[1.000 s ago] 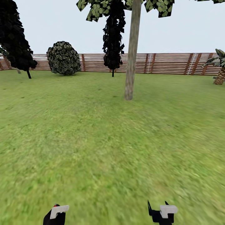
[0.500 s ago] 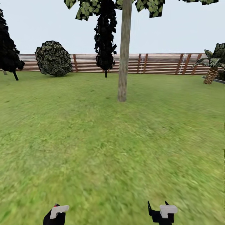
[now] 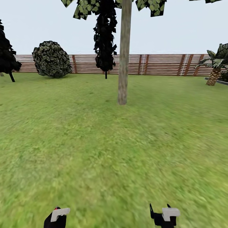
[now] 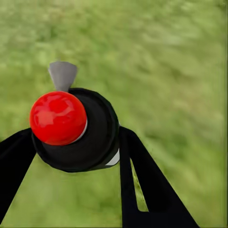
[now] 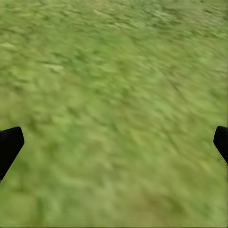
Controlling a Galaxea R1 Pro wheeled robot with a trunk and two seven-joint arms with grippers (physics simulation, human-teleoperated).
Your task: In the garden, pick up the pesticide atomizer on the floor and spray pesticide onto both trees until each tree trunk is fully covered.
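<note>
Left hand (image 3: 56, 218) clamped shut, right hand (image 3: 164, 215) spread wide.

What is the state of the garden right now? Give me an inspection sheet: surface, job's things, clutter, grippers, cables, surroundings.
Surface: blurry green grass, flat.
Job's things: one tree trunk stands upright ahead, with no white speckling seen on it. A black round body with a red knob, apparently the atomizer, sits between the left fingers.
Clutter: nothing seen.
Grippers: left gripper closed on the atomizer, as far as the left wrist view shows; right gripper open with nothing between its fingers.
Cables: nothing seen.
Surroundings: slatted fence, round bush, palm, and dark trees behind the trunk and at the far left.
</note>
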